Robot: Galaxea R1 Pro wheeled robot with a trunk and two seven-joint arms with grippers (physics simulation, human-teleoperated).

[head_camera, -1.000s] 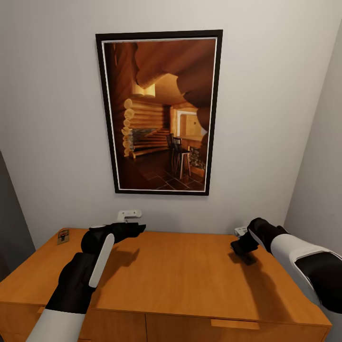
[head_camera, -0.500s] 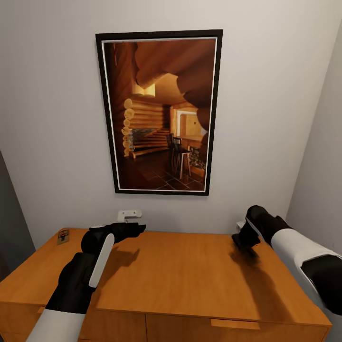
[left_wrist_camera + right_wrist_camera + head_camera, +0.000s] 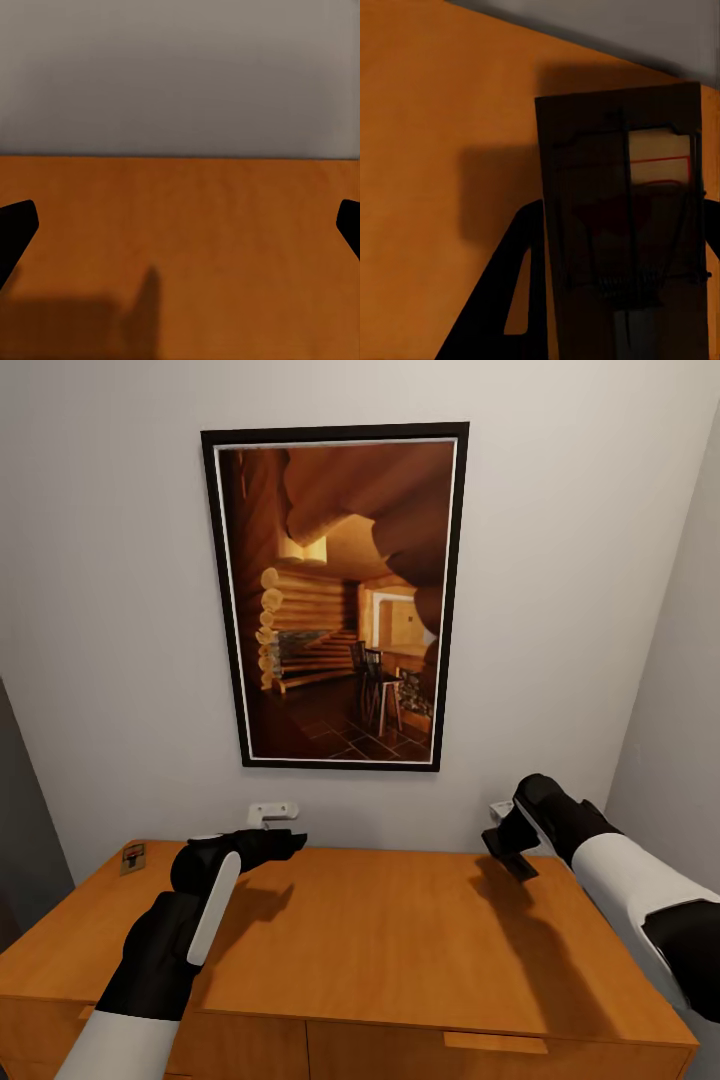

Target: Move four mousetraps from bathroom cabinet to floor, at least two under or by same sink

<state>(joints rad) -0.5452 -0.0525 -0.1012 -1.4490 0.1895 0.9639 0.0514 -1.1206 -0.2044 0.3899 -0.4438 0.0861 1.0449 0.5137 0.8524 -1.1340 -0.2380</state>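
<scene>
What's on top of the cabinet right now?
On the cabinet top, one mousetrap lies flat at its far left corner. The right gripper holds another mousetrap lifted above it. The drawers' contents are hidden.

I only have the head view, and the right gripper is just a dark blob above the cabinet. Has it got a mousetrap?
Observer: Yes. The right wrist view shows a mousetrap clamped in the right gripper, wire spring toward the camera, hanging over the cabinet top.
Operator: Is the left gripper carrying anything?
Observer: No. In the left wrist view the left gripper has its fingertips spread wide with bare wood between them.
Operator: Does that left wrist camera see a trap ahead?
Observer: No, just cabinet top and then the grey wall behind it.
</scene>
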